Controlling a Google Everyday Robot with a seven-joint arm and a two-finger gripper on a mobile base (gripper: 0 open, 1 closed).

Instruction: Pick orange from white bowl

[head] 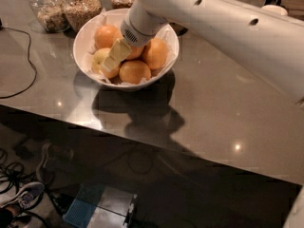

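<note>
Reaching step: we judge the grasp itself is in hand, with the gripper down in the bowl and no fruit lifted yet.
Cable (18, 80): it lies far left on the desk (223, 113), well apart from the bowl and of no concern to us.
Jars (83, 8): they stand behind the bowl's left rim, near it.
Bowl (80, 42): white and paper-lined, it sits on the desk left of centre, heaped with fruit.
Pale fruit (99, 58): this yellowish one on the pile's left side lies partly under the gripper; it is not the one we want.
Gripper (111, 64): it is low over the pile, its tip over the pale fruit, and it seems to touch the heap.
Jaws: we cannot tell whether they are apart or together.
Orange (134, 71): it sits in the bowl at the front of the pile, just right of the gripper tip, resting against the other oranges (156, 53).
Arm (213, 27): it comes in from the upper right across the bowl's far rim and hides the middle of the pile.
Next move: we think it calls for a small shift right so the jaws straddle the orange and not the pale fruit. After that comes a firm close on the round skin and a straight lift clear of the rim without dragging the paper or the neighbouring fruit.
</note>
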